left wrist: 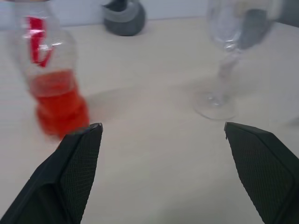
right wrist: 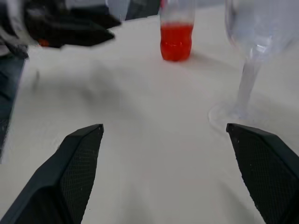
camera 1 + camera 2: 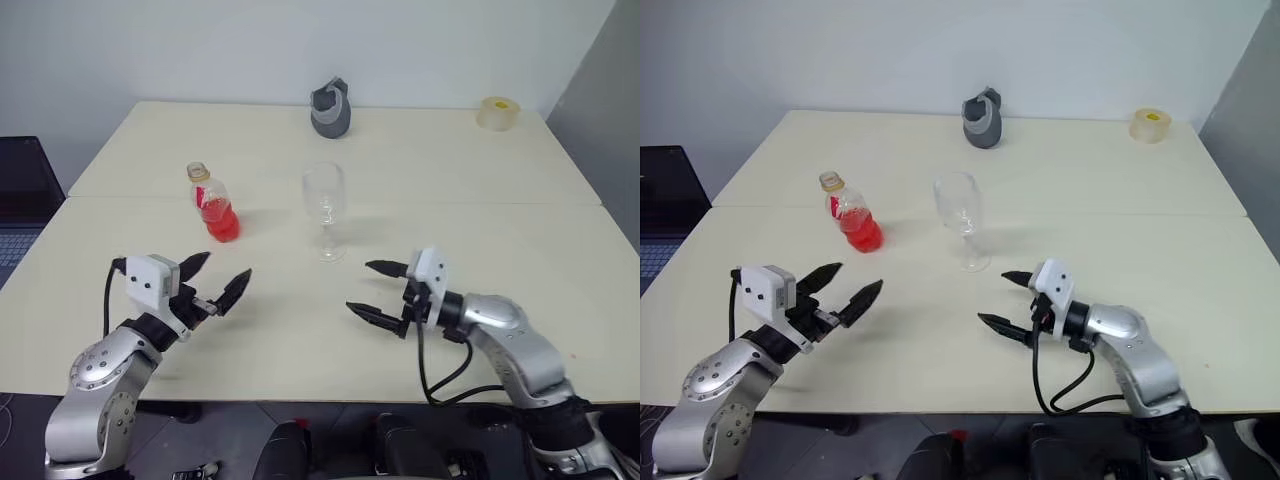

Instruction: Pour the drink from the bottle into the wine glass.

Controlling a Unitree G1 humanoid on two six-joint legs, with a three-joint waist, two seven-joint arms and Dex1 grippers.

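Standing apart: rounded plastic bottle [image 3: 212, 205], stemmed clear wine glass [image 3: 325, 208].

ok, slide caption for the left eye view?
Both grippers, left and right, open over the table; uncapped bottle and empty wine glass stand untouched.

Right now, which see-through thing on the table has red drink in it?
The bottle, left of the wine glass. The glass looks empty.

A big pale table [image 3: 480, 180] stood by a plain white wall [image 3: 200, 50]. A thin line ran across the tabletop. A grey wall [image 3: 610, 110] was on the right, and something dark [image 3: 25, 190] sat on the left.
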